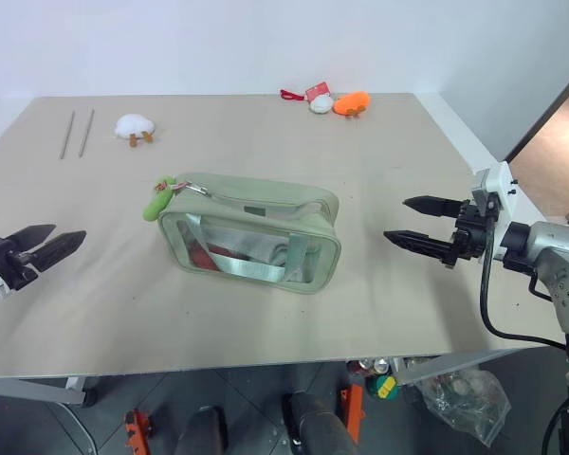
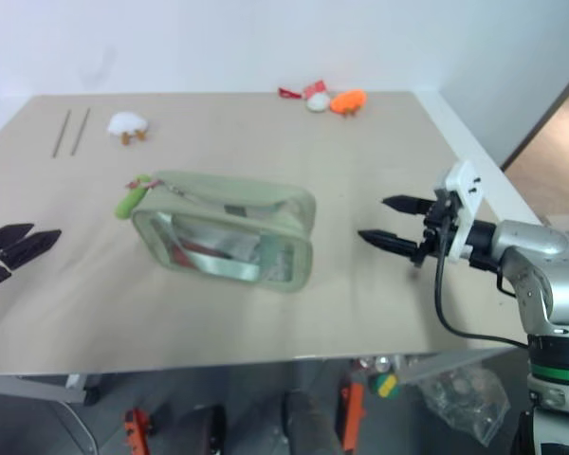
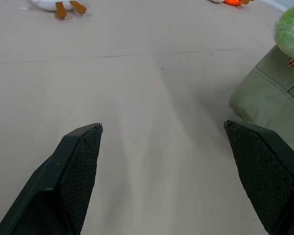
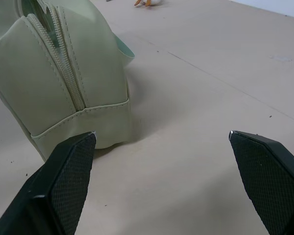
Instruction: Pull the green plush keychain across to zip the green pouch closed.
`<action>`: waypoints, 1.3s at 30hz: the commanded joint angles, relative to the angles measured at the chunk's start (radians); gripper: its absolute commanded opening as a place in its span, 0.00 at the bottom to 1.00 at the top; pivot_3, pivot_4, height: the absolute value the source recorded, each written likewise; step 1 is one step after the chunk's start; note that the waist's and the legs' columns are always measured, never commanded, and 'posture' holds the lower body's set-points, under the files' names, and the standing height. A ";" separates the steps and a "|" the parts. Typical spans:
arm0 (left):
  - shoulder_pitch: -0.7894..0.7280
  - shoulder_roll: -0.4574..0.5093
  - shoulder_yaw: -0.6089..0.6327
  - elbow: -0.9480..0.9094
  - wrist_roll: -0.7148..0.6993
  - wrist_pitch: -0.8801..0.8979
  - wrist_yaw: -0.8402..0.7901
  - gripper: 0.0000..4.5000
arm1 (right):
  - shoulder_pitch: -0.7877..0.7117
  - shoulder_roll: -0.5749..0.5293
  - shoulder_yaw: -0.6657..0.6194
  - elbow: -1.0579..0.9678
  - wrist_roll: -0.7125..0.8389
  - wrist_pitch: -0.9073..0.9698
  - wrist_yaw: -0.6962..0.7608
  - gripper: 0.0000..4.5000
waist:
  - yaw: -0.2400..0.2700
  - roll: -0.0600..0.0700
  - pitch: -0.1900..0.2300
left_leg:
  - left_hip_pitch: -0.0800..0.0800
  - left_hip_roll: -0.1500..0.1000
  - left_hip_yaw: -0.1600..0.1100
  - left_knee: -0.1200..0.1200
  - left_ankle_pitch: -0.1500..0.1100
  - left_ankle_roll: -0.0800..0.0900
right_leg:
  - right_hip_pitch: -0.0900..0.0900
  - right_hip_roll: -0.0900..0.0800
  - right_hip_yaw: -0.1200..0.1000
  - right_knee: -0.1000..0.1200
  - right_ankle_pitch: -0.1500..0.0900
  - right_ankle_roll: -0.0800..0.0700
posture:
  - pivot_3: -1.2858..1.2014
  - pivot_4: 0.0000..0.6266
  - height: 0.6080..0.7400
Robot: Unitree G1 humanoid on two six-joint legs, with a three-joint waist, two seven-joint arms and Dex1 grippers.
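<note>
Green pouch [image 1: 249, 232] stands mid-desk [image 1: 379, 171], green plush keychain [image 1: 158, 199] dangling at its ten o'clock end; left hand [image 1: 40, 247] and right hand [image 1: 425, 224] flank it, both released, poised to brace and pull.

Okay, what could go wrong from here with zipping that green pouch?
The green pouch stands loose on the table; with both the left pincer and right pincer open and clear of it, pulling may drag it. The green plush keychain is small and soft, so a grip might slip.
</note>
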 commanded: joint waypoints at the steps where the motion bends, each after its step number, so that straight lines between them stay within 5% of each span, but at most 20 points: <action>1: -0.014 0.010 0.025 -0.017 0.000 -0.011 0.001 0.91 | -0.018 -0.014 -0.027 -0.030 0.008 -0.012 0.003 1.00 | 0.000 0.000 0.000 | 0.000 0.000 0.000 0.000 0.000 0.000 | 0.000 0.000 0.000 0.000 0.000 0.000 | 0.52 0.24 1.00; 13: -0.014 -0.017 0.013 -0.076 -0.001 -0.014 0.005 0.91 | -0.042 0.001 -0.007 -0.023 -0.018 -0.035 -0.017 1.00 | 0.000 0.000 0.000 | 0.000 0.000 0.000 0.001 0.000 0.000 | 0.000 0.000 0.000 0.001 0.000 0.001 | 0.52 0.24 1.00; 19: -0.127 0.039 0.002 -0.130 -0.063 0.038 -0.030 0.91 | -0.301 0.030 0.008 0.068 -0.046 -0.009 -0.108 1.00 | -0.001 0.000 0.000 | 0.000 0.000 0.000 0.004 0.000 0.000 | 0.000 0.000 0.001 0.002 0.003 0.001 | 0.52 0.24 1.00; 25: -0.175 0.116 -0.089 -0.232 -0.053 0.012 -0.173 0.91 | -0.558 0.065 0.057 -0.016 0.141 0.186 0.001 1.00 | -0.003 0.000 0.000 | 0.000 0.000 0.000 0.003 0.000 0.000 | 0.000 0.000 0.001 0.003 0.001 0.002 | 0.52 0.24 1.00; 39: -0.295 0.120 -0.134 -0.332 -0.138 0.052 -0.249 0.91 | -0.875 0.170 0.487 -0.019 0.013 0.421 0.079 1.00 | -0.002 0.000 0.000 | -0.006 0.001 0.000 0.005 -0.004 0.003 | -0.007 0.001 -0.001 0.006 -0.001 0.004 | 0.52 0.24 1.00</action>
